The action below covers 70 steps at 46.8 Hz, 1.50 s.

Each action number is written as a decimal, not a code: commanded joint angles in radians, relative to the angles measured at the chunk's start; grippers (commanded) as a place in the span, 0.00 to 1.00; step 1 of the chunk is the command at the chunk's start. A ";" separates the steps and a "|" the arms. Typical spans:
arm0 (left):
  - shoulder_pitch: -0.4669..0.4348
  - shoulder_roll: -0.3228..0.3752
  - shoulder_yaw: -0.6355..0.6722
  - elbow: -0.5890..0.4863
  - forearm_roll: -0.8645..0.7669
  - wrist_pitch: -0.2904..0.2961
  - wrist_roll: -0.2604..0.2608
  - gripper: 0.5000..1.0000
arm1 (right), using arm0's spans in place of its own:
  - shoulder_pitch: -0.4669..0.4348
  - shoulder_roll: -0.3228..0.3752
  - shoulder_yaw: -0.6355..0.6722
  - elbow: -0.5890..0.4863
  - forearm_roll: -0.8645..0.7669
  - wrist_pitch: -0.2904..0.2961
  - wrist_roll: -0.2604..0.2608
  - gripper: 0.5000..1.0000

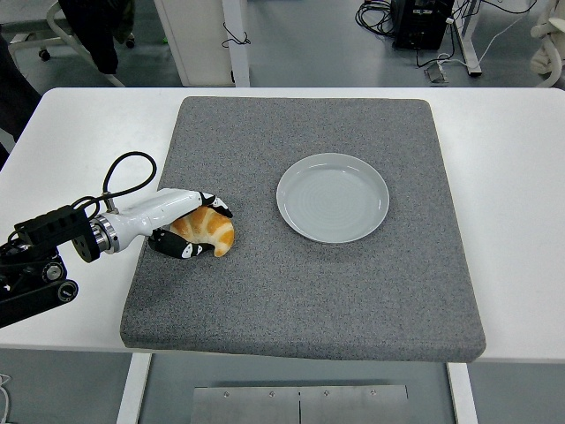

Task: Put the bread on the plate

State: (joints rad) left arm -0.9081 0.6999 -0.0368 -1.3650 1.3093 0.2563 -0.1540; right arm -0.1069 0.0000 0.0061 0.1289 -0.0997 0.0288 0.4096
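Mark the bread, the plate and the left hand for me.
bread (212, 232): head view, on its golden crust
plate (333, 197): head view, on its bare centre
left hand (181, 221): head view, on the hand closing round the bread
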 commanded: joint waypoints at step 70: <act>-0.232 -0.203 -0.357 0.201 -0.045 -0.336 -0.010 0.24 | 0.001 0.000 0.000 0.000 0.000 0.000 0.000 1.00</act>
State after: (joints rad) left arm -1.1395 0.5251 -0.3945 -1.1639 1.2538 -0.0798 -0.1641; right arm -0.1066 0.0000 0.0061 0.1289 -0.0997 0.0289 0.4094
